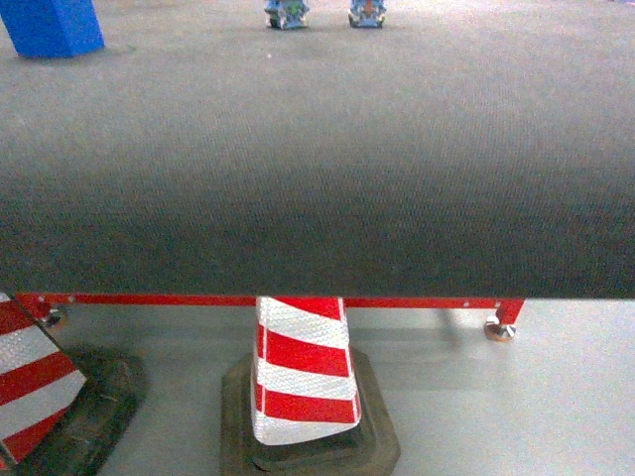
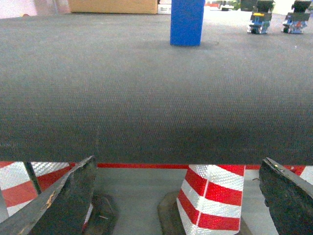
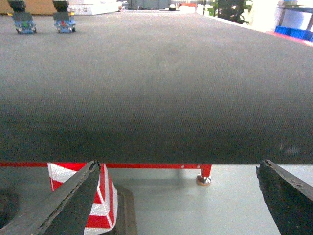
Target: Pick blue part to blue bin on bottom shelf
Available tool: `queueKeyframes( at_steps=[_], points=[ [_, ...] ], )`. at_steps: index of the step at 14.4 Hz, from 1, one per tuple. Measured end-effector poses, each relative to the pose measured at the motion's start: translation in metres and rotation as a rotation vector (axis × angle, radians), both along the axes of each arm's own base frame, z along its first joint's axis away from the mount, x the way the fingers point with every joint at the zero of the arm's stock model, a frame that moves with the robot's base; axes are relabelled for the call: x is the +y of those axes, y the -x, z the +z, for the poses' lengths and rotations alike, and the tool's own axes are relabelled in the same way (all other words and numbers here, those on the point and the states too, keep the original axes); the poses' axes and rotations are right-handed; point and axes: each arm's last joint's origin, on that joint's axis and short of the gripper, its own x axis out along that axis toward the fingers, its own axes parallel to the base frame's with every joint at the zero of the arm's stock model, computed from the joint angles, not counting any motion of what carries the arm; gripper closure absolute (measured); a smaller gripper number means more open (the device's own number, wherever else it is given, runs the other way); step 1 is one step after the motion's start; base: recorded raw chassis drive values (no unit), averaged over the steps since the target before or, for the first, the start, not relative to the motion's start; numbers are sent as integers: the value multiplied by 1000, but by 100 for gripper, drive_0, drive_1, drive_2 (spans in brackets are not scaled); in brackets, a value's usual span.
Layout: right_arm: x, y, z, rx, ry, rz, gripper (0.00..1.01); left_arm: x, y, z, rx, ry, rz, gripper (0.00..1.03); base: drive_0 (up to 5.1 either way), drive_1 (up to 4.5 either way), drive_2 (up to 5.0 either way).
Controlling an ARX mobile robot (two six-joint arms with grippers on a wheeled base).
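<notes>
The step in hand looks like getting to the blue part, and that has not started yet. To do it well, an arm should rise over the near edge of the grey mat [image 1: 317, 178] and reach part of the way across, slowly, so it does not bump the edge.

Nearest, the left gripper [image 2: 181, 205] is wide open and holds nothing. The right gripper [image 3: 181, 205] is wide open too, and holds nothing. Both hang below the near edge, touching nothing.

Under that edge stands a striped cone [image 1: 301, 369] on the floor, beside a red frame [image 1: 278, 299].

Far away, on the mat, sit two small dark-topped things [image 1: 287, 13], side by side. On the left, a little nearer, stands the blue part [image 1: 52, 27].

A shelf with blue bins shows at the far right in the right wrist view.
</notes>
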Motion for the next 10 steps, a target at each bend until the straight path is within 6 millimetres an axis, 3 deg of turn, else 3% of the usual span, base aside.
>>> queueKeyframes(
  at_steps=[10],
  points=[
    [0, 0, 0, 0, 0, 0, 3, 0, 0, 0, 0, -1, 0, 5, 0, 0, 0]
  ],
)
